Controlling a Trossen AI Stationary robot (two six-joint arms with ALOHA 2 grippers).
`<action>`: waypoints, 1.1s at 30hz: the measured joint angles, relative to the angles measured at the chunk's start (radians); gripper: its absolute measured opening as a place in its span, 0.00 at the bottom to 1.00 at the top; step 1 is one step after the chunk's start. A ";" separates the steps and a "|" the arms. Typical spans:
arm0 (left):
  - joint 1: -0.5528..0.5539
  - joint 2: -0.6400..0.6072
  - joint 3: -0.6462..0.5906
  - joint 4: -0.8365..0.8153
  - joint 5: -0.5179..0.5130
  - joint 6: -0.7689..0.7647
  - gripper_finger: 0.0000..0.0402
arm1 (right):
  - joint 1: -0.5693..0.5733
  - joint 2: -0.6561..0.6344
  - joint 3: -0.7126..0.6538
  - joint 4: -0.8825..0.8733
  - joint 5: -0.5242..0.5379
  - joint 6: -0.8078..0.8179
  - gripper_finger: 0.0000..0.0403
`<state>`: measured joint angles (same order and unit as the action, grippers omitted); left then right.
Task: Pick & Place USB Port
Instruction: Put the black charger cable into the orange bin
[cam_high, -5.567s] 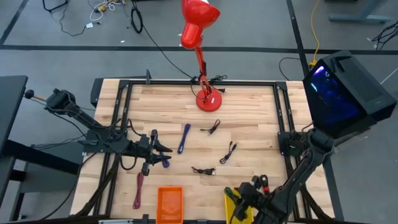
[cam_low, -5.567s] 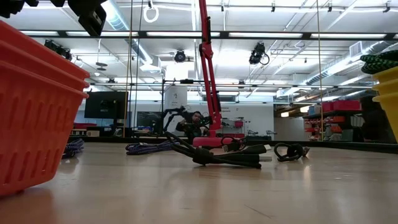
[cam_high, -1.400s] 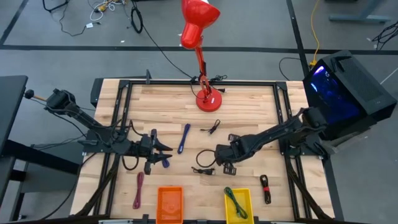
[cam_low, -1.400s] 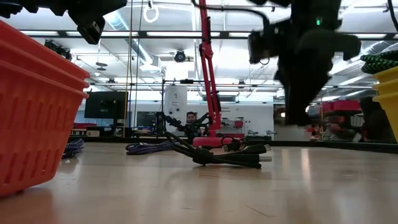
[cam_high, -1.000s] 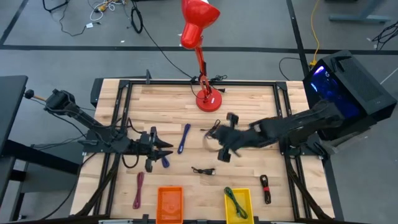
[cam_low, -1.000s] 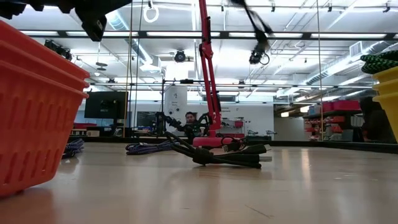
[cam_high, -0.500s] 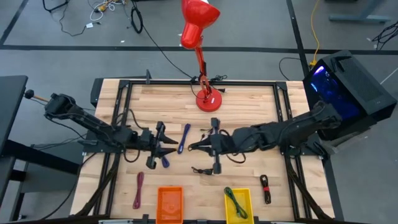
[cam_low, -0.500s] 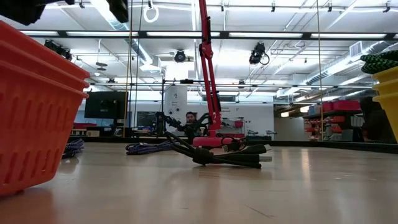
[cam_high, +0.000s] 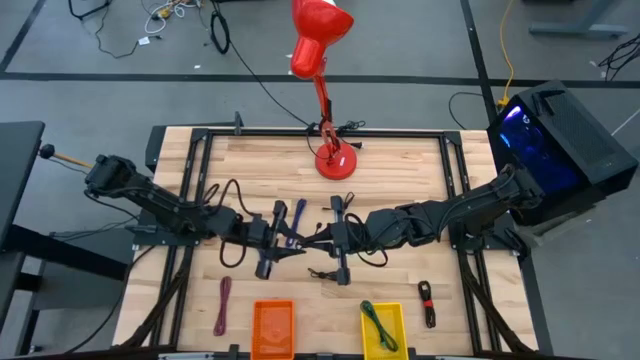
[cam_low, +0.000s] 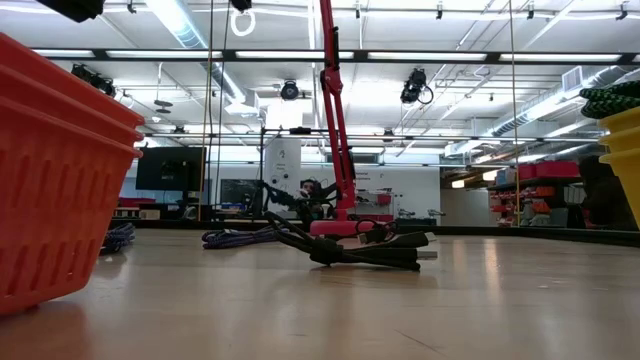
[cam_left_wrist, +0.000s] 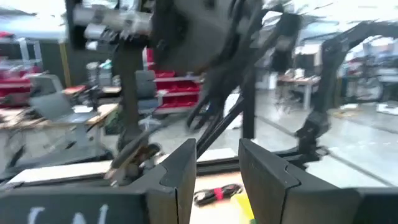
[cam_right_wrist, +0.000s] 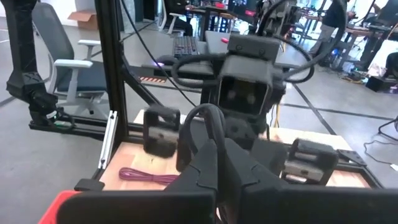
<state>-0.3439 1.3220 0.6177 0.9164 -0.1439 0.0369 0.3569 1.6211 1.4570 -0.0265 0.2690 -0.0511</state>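
My right gripper (cam_high: 316, 241) hovers over the table's middle, shut on a black USB cable (cam_right_wrist: 208, 118) whose loop rises above the fingertips in the right wrist view. My left gripper (cam_high: 296, 245) faces it from the left, fingertips close to it. It is open (cam_left_wrist: 217, 168) with nothing between its fingers. A second black cable (cam_high: 328, 273) lies on the wood just near of them, and a blue cable (cam_high: 299, 212) lies partly under the left gripper. My right gripper pinches the black cable between its two shut fingers (cam_right_wrist: 214, 165). A loop of the cable (cam_right_wrist: 200, 115) stands up just past the fingertips. The fingers come roughly level from the table's right side. The cable is lifted clear of the table.
An orange bin (cam_high: 272, 328) and a yellow bin (cam_high: 384, 340) with a green cable stand at the near edge. A purple cable (cam_high: 223, 305) lies near left, a red-and-black cable (cam_high: 427, 302) near right. A red lamp (cam_high: 335, 160) stands at the far middle.
My right gripper has carried the black cable toward the table's left and tipped up toward level, after shutting on the cable. My left gripper has moved toward the table's right and a little up, rolling as it went, and now faces the right gripper.
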 joint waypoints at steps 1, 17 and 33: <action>0.000 0.000 0.004 0.000 0.005 -0.002 0.31 | 0.000 0.000 0.000 -0.001 0.000 0.002 0.00; 0.003 0.002 0.031 -0.031 -0.076 0.003 0.31 | 0.000 0.000 0.000 0.025 -0.029 -0.010 0.00; 0.005 0.002 0.031 -0.020 -0.080 0.003 0.31 | 0.000 -0.001 0.000 0.036 -0.051 -0.015 0.00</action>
<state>-0.3385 1.3239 0.6491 0.8967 -0.2237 0.0395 0.3569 1.6203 1.4570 0.0097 0.2176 -0.0666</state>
